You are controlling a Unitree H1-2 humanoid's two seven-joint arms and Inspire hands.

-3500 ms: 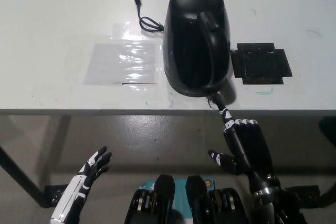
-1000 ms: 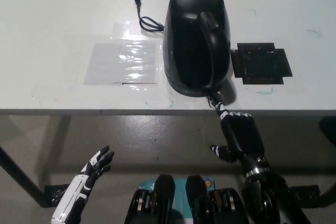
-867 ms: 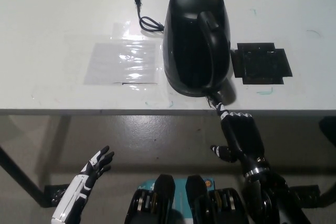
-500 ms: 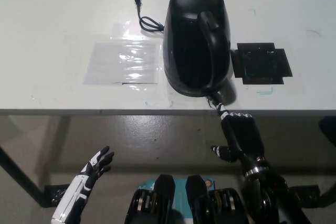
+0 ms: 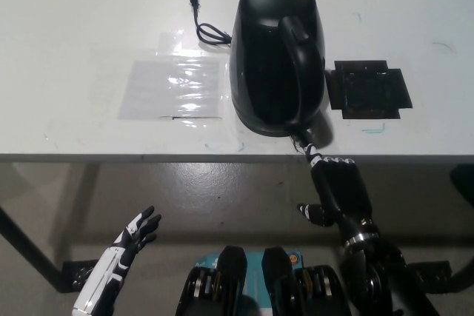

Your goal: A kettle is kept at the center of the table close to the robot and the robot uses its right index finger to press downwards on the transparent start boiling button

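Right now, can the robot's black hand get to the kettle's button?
Probably yes. The right hand points a finger up to the near foot of the kettle, just under its handle, and nothing lies between them. The button itself is too dark to see.

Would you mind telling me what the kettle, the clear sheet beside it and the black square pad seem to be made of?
The kettle looks like smooth black plastic: soft, dull highlights run along its body and handle. The clear sheet appears to be thin transparent plastic film, since it shows wrinkled glare and the white table through it. The black square pad looks matte and textured, perhaps rubber or foam; I cannot tell which.
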